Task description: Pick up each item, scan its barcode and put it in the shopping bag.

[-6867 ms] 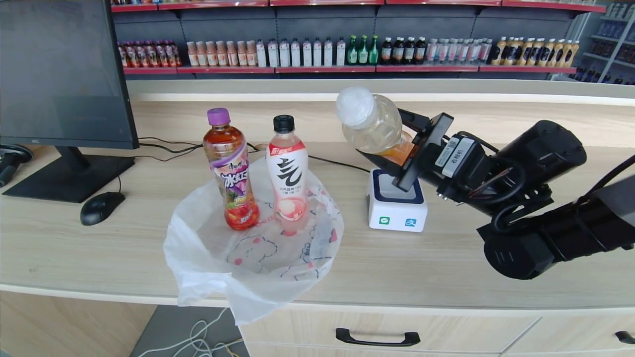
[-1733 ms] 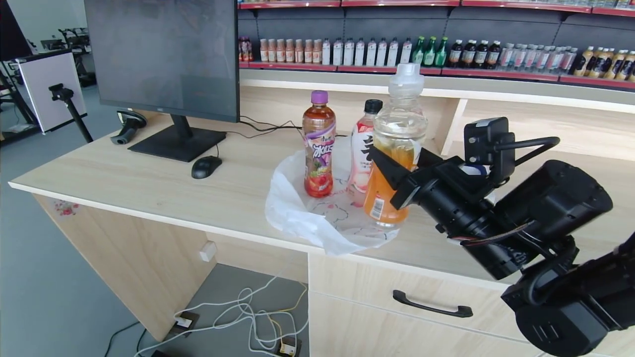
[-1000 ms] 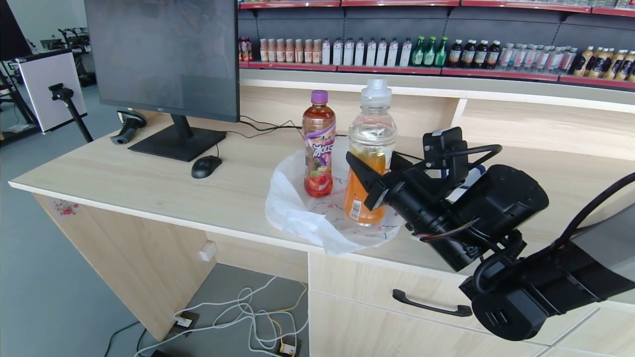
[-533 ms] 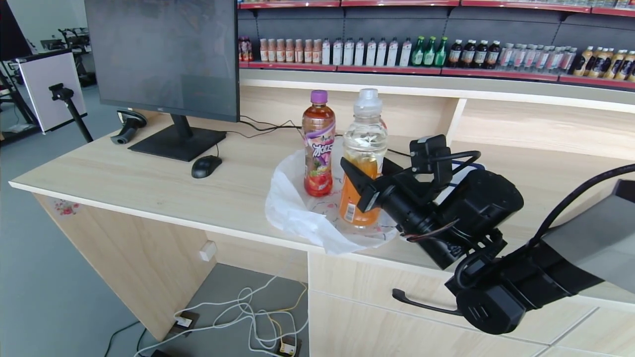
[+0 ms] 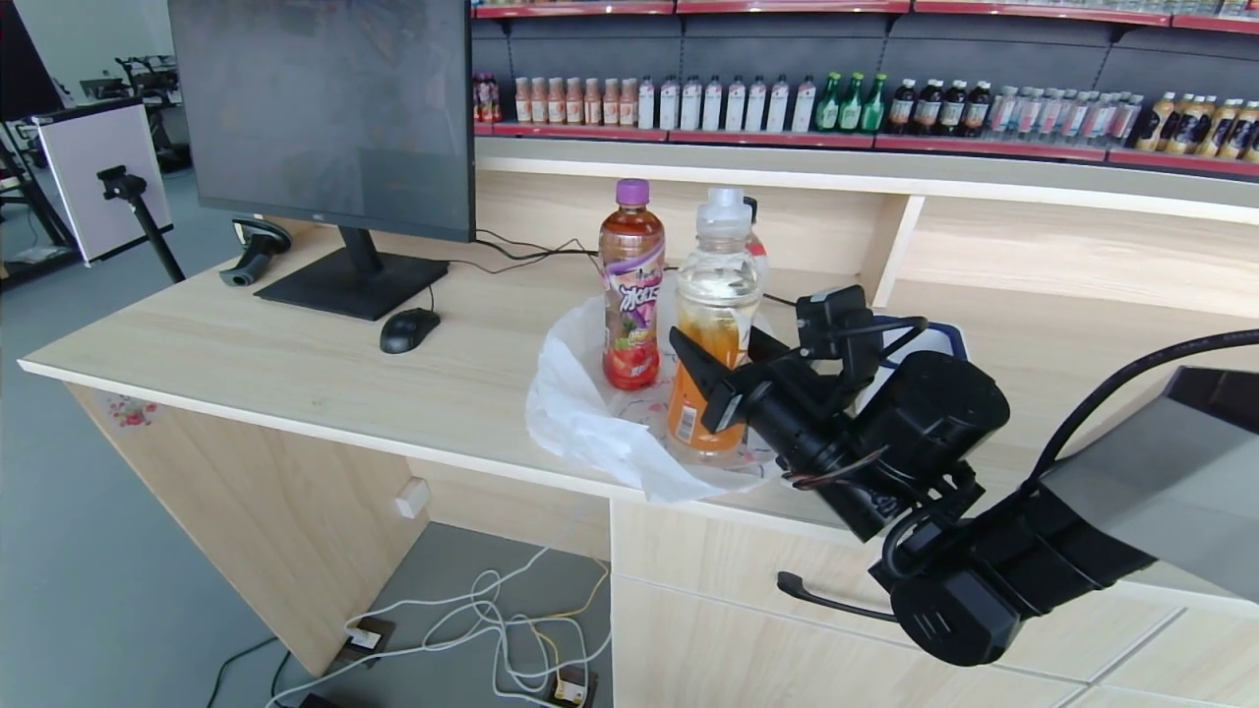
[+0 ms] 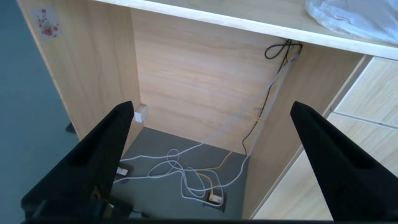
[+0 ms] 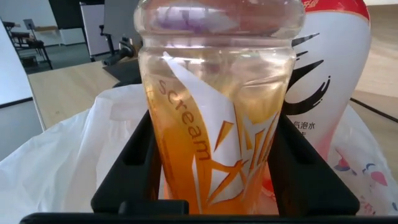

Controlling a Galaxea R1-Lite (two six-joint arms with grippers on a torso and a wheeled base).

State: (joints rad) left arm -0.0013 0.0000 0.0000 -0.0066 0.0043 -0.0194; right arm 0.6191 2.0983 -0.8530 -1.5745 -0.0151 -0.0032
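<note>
My right gripper (image 5: 723, 362) is shut on the orange drink bottle (image 5: 710, 324), which has a white cap and stands upright. Its base is down on the plastic of the white shopping bag (image 5: 580, 423). The right wrist view shows the orange drink bottle (image 7: 214, 124) clamped between black fingers (image 7: 127, 165). A red tea bottle (image 5: 631, 285) with a purple cap stands in the bag to the left. The white-and-pink bottle (image 7: 333, 81) stands just behind the held one. My left gripper (image 6: 211, 162) hangs open below the counter's edge.
The white scanner box (image 5: 929, 339) is partly hidden behind my right arm. A monitor (image 5: 325, 108), a mouse (image 5: 408, 329) and a handheld scanner (image 5: 251, 251) sit on the counter's left. Cables (image 6: 186, 180) lie on the floor under the counter.
The head camera shifted after the oldest frame, where the bottle was tilted over the scanner. Since then my right gripper has carried it upright, left and down into the bag.
</note>
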